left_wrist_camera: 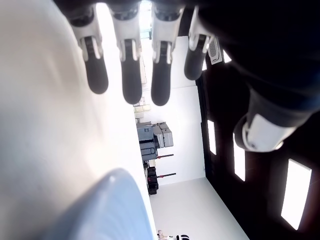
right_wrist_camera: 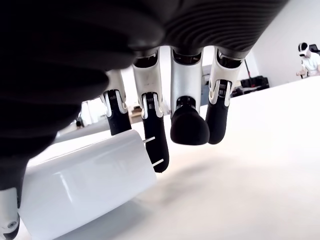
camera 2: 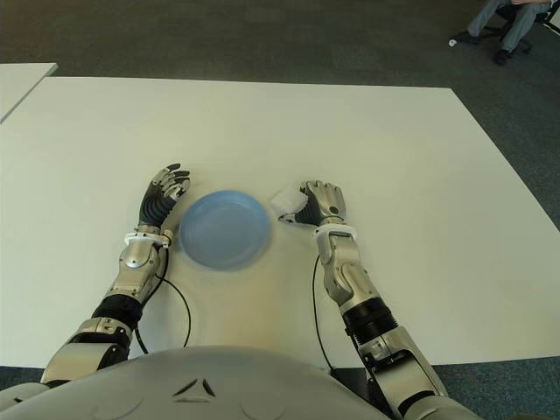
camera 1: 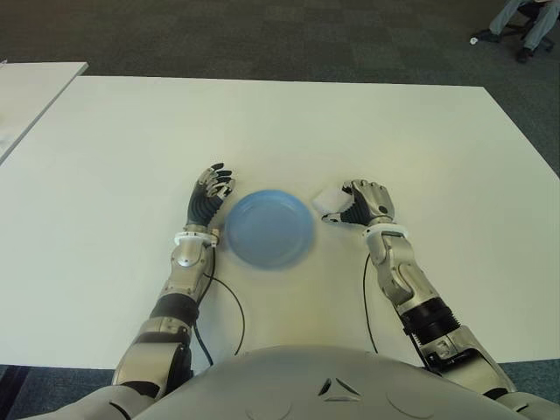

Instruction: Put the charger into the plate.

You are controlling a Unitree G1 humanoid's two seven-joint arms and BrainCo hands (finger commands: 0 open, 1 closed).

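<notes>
Right hand (camera 1: 367,203) around charger (camera 1: 330,200)

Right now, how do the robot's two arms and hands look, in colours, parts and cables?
Both arms are silver-grey metal segments with black joint sections near the elbows. A white band rings each wrist. The left hand has dark, ribbed fingers with silver knuckles; the right hand shows a silver back and black fingertips. A thin black cable loops over the table beside each forearm.

- White table (camera 1: 262,122), spread wide across the view.
- Second white table (camera 1: 35,87), apart at the far left.
- Dark carpet (camera 1: 262,39) beyond.
- Seated person's legs (camera 1: 522,17), far right corner, on a chair.
</notes>
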